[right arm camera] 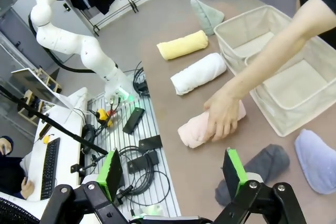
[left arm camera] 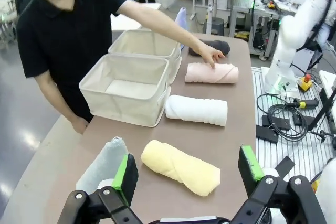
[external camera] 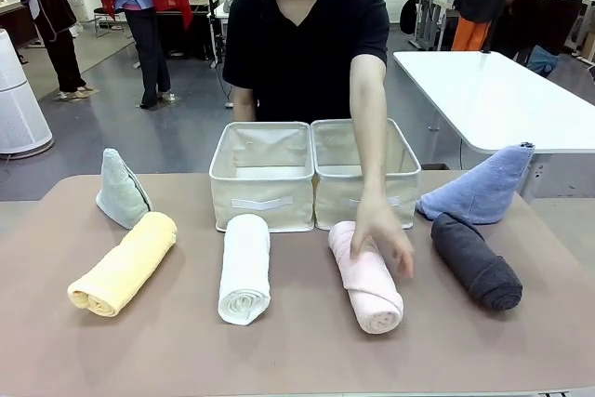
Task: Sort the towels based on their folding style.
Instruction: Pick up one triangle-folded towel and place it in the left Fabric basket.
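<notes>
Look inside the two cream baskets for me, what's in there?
Both fabric baskets look empty: just bare cream floors. The person's arm hides a bit of one from the front.

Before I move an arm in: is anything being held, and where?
The person's hand is on the pink towel, around its middle; whether it grips, I can't tell.

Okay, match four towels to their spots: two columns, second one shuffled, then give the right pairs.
1. yellow towel
2. white towel
3. pink towel
4. blue towel

A. under the person's hand
B. cone-folded, near the dark grey towel
C. rolled, near the pale mint towel
D. rolled, between the yellow and pink towels

Pairs: 1-C, 2-D, 3-A, 4-B
</notes>
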